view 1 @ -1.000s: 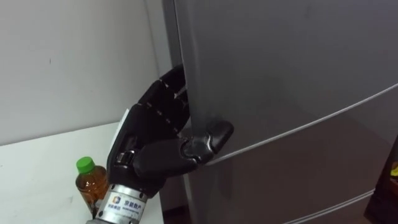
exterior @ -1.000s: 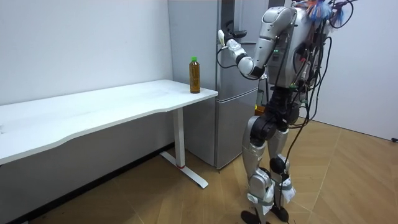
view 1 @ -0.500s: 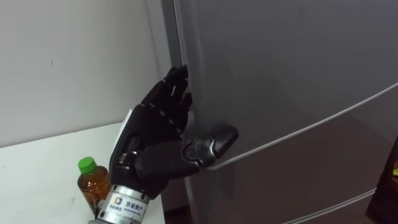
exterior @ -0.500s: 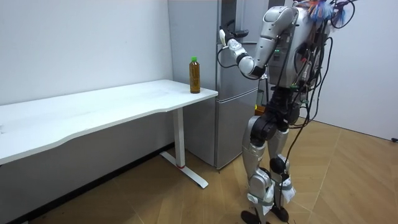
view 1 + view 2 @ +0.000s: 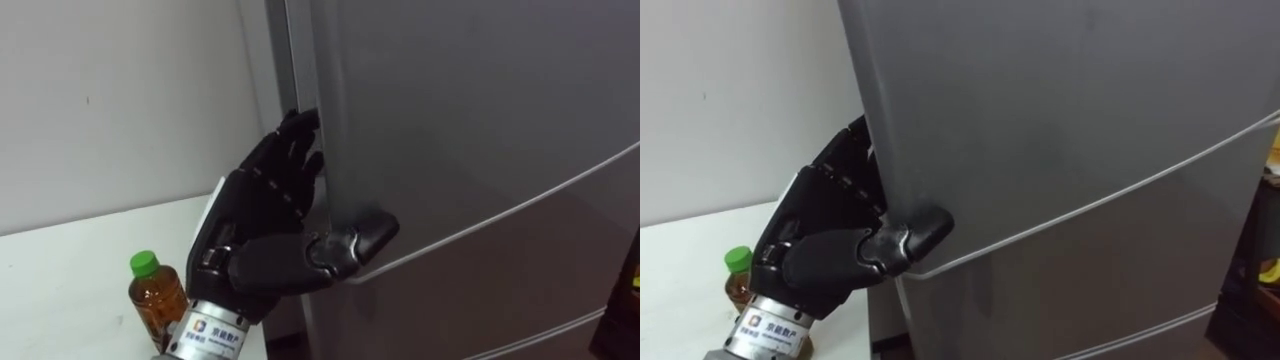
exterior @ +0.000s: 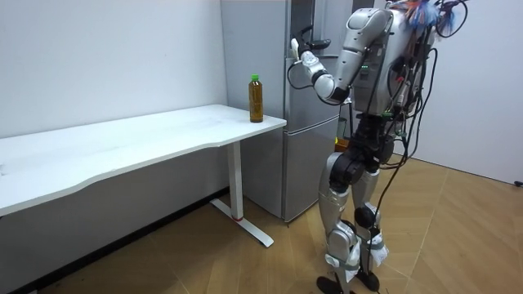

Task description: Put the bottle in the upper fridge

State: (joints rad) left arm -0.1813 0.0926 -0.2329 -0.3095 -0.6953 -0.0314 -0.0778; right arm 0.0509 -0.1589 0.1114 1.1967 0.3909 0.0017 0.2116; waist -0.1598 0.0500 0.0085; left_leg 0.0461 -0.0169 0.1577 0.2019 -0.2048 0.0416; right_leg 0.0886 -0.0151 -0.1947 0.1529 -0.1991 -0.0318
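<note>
– At the door edge, what has the left hand done in this last second?
– Its fingers were already curled round that edge. They are still hooked behind it with their tips hidden. The thumb presses on the front face, just right of the palm, so the hand pinches the edge between fingers and thumb.
– Has the door moved?
– Yes, a little. The whole view slid a little to the right, but the edge more than the bottle, so the door has begun to open. No dark gap shows beside the fingers. The seam under the thumb, down to the lower door, looks unbroken. In the room view the hand sits a touch nearer the robot's chest than before.
– And the bottle?
– Below the hand and to its left, close by the wrist. It stands upright on the table, cap on, with nothing touching it.
– So where does that leave the task?
– At the first step, I'd say. The grip looks unchanged and the pull has begun. A hold this shallow may slip, so the fingers want to hook deeper. Only with the door swung wide can the hand go down for the bottle.
</note>
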